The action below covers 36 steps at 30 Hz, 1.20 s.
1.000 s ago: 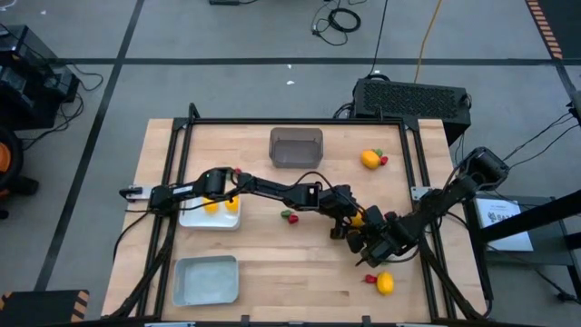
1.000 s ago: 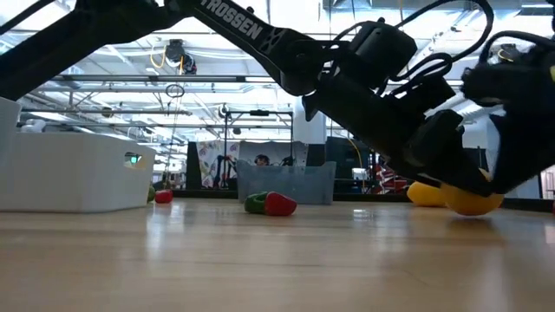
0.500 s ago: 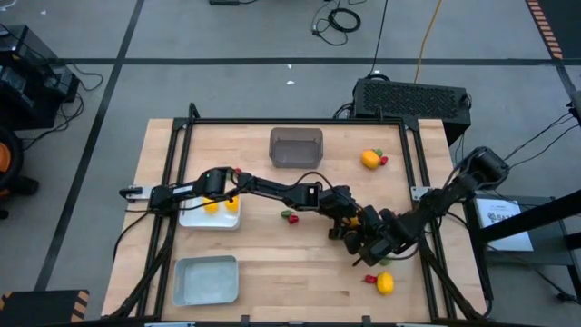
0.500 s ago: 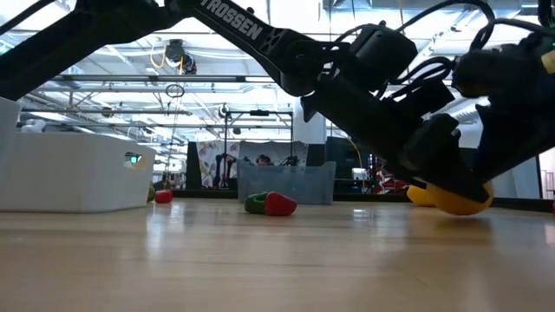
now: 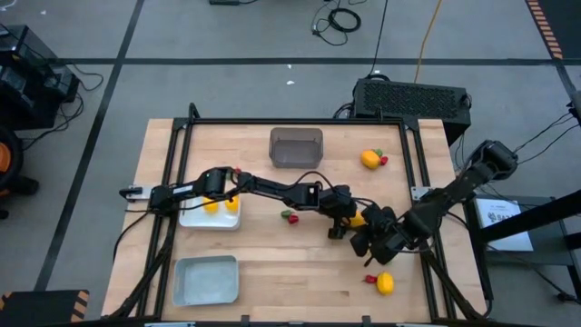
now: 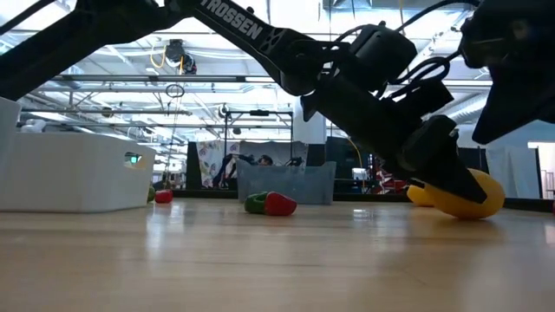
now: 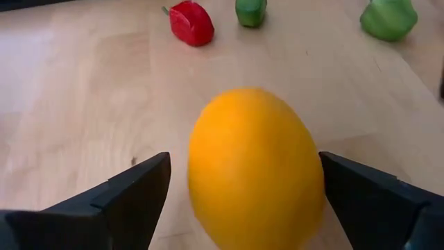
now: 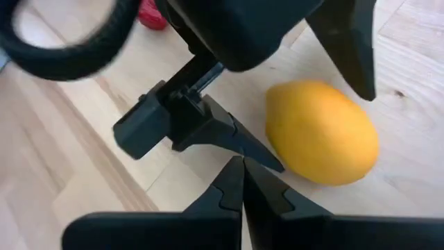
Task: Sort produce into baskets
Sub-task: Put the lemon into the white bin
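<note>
Grey-blue tray (image 5: 206,279) sat at the near left of the worktop (image 5: 263,250); white tray (image 5: 210,216) beyond it held two yellow pieces (image 5: 220,205); dark grey bin (image 5: 296,147) stood at the far middle. A small red-and-green piece (image 5: 290,216) lay loose near centre. Left gripper (image 5: 349,223) was low over the worktop right of centre, fingers (image 7: 132,191) spread wide on either side of a lemon (image 7: 255,170), smooth, orange-yellow, oval, resting on the wood; no contact visible. Right gripper (image 5: 370,243) was just beside it, fingers (image 8: 236,191) clenched together, holding nothing, tips near the same lemon. Another lemon with a red bit (image 5: 371,159) lay far right; a third (image 5: 384,283) near right.
</note>
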Motion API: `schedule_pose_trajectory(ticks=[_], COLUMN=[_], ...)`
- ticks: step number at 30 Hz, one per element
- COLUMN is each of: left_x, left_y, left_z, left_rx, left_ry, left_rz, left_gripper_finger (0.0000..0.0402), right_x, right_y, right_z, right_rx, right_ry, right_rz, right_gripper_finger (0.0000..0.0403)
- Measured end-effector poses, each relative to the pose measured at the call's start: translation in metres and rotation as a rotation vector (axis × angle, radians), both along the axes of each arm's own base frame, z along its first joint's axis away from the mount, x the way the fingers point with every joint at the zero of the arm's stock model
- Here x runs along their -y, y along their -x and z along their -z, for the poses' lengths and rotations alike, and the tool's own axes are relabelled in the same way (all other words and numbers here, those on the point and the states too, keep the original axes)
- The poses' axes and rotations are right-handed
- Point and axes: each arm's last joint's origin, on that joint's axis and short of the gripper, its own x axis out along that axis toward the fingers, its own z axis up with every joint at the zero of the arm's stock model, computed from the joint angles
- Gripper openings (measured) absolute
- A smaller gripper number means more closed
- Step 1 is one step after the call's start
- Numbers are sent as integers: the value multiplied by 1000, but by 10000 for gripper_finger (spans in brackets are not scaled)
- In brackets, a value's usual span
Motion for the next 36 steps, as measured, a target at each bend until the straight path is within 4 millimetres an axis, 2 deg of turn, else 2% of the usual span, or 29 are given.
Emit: schedule_pose_trajectory(ticks=[17,28,32,36], left_x=[7,7,5,2], left_y=[-1,-1,1,8], left_z=[-2,-2,-2,-18], left_rx=[26,22,-3,-62], left_ry=[-12,-14,-20,-32], left_rz=[-47,-47,-45,-40], left_gripper_finger=[363,270,264,264], right_x=[1,1,1,0], right_y=[3,3,4,4], right_z=[-3,-3,-3,-4], right_rx=[38,38,37,32], right_ry=[58,58,58,64], right_rz=[16,16,14,6], right_gripper_finger=[0,0,0,0])
